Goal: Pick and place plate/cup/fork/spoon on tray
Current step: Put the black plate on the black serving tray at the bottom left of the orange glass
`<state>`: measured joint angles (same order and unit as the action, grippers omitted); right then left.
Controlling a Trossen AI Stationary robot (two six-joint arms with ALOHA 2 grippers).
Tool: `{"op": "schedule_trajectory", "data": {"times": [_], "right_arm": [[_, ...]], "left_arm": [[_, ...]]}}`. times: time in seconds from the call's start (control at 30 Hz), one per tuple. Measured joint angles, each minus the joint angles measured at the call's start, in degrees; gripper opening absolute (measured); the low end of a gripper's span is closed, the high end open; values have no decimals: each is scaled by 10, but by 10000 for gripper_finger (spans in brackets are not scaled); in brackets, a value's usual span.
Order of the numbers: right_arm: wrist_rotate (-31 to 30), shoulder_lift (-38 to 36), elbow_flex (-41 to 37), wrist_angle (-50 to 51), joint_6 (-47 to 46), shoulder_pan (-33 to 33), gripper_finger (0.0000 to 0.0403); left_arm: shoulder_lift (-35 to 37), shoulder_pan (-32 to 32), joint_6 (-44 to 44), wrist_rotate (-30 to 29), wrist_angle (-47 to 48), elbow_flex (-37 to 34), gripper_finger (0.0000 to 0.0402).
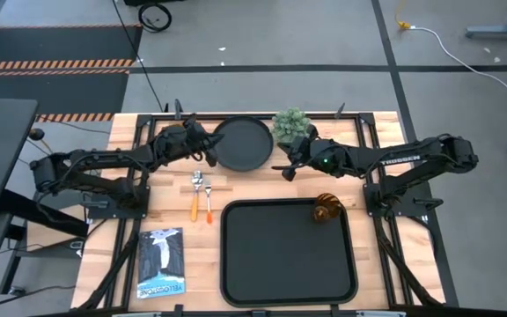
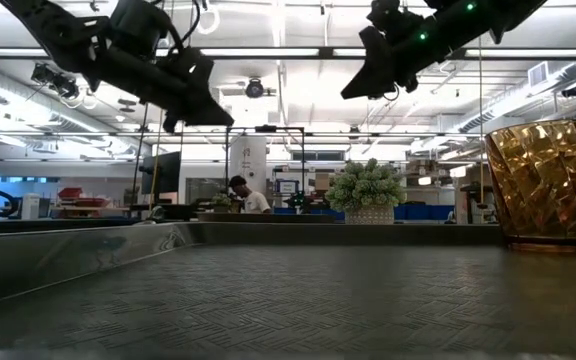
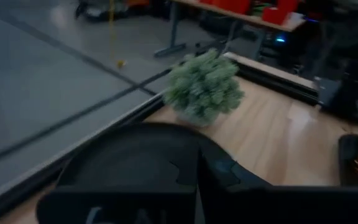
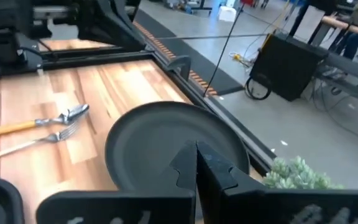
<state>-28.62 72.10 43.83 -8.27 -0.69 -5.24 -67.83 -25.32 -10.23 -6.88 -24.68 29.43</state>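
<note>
Plate [image 1: 241,143]: lay at bench far edge, centre, beside potted plant [image 1: 290,122].
Cup [image 1: 326,209]: stood in tray [image 1: 288,275] far-right corner.
Spoon [image 1: 195,194], fork [image 1: 209,200]: lay side by side on bench, left of tray.
Left end effector [image 1: 208,158], right end effector [image 1: 286,169]: flanked plate, fingers pressed together, holding nothing.

Both arms raised, reaching inward from opposite sides
Left end effector [image 1: 208,157] and right end effector [image 1: 287,167] hover above the worktop [image 1: 385,255], each with fingers pressed together, wrists angled toward the middle
</note>
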Motion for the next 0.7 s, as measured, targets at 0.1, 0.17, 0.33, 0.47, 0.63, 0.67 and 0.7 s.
{"op": "schedule_trajectory", "data": {"times": [0.1,0.17,0.33,0.47,0.63,0.67,0.7], "right_arm": [[0,-2,0,18,-12,0,5],[0,-2,0,26,-12,-2,5],[12,-2,0,42,-7,-15,5],[13,-2,0,51,7,-21,5],[13,-2,0,48,7,-21,5],[13,-2,0,48,7,-21,5],[13,-2,0,49,5,-21,5]], "left_arm": [[0,-10,-48,-6,18,0,19],[0,-18,-78,-6,31,0,33],[-17,-51,-124,6,57,0,84],[-36,-79,-129,12,82,0,123],[-47,-103,-91,11,84,0,140],[-47,-106,-74,12,83,0,140],[-47,-108,-59,11,83,0,139]]}}
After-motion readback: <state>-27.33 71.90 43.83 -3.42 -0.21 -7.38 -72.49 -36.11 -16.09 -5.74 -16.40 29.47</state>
